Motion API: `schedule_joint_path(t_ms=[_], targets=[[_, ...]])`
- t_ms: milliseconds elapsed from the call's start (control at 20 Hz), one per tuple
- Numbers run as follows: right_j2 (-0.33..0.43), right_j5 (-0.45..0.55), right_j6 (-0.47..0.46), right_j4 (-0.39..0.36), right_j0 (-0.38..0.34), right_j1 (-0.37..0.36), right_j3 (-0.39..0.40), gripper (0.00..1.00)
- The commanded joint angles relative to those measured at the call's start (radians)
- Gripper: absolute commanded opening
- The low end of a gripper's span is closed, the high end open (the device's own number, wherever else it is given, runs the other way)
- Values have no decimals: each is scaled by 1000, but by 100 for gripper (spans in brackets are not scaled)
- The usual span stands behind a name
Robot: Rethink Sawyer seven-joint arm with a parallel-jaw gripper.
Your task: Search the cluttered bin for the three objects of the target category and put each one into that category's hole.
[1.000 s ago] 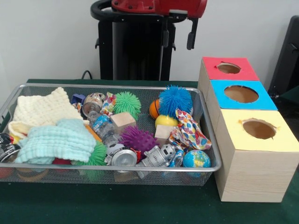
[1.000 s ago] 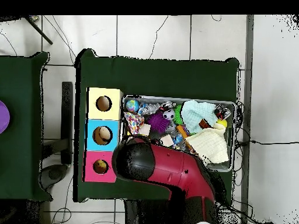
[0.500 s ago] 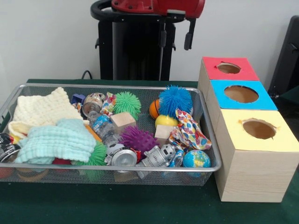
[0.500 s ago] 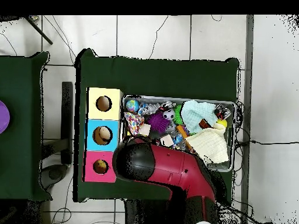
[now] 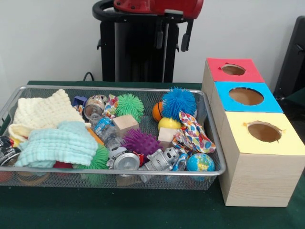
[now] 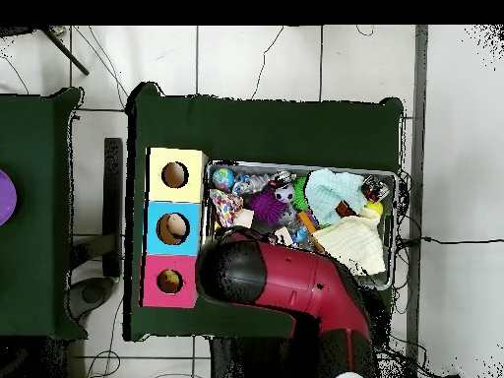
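The wire mesh bin [image 5: 215,143] stands on the green table and also shows in the overhead view [image 6: 396,197]. It holds a blue spiky ball [image 5: 178,101], a green spiky ball [image 5: 129,106], a purple spiky ball [image 5: 140,141], an orange ball [image 5: 156,111], a yellow ball [image 5: 169,123], a globe ball [image 5: 200,162], two wooden blocks [image 5: 126,122], a can [image 5: 125,161], a bottle [image 5: 105,129] and cloths [image 5: 45,112]. My gripper [image 5: 171,42] hangs open and empty, high above the bin's far rim. In the overhead view the arm [image 6: 276,281] hides it.
Three wooden boxes with round holes stand in a row right of the bin: red top [image 5: 217,64], blue top [image 5: 224,102], yellow top [image 5: 290,143]. The black pedestal [image 5: 138,52] stands behind the bin. A patterned cloth [image 5: 193,133] lies by the bin's right wall.
My gripper has moved left in the front view, away from the boxes, still high and empty. The things in the bin have not moved.
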Motion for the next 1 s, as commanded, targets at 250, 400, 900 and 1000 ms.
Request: schedule_joint_path(t_ms=[250, 400, 900, 1000], targets=[[105, -16, 18, -27, -82, 104, -31, 100], [93, 58, 25, -33, -71, 104, -84, 100], [80, 130, 27, -36, -57, 114, -158, 100], [78, 129, 33, -35, -53, 115, -158, 100]])
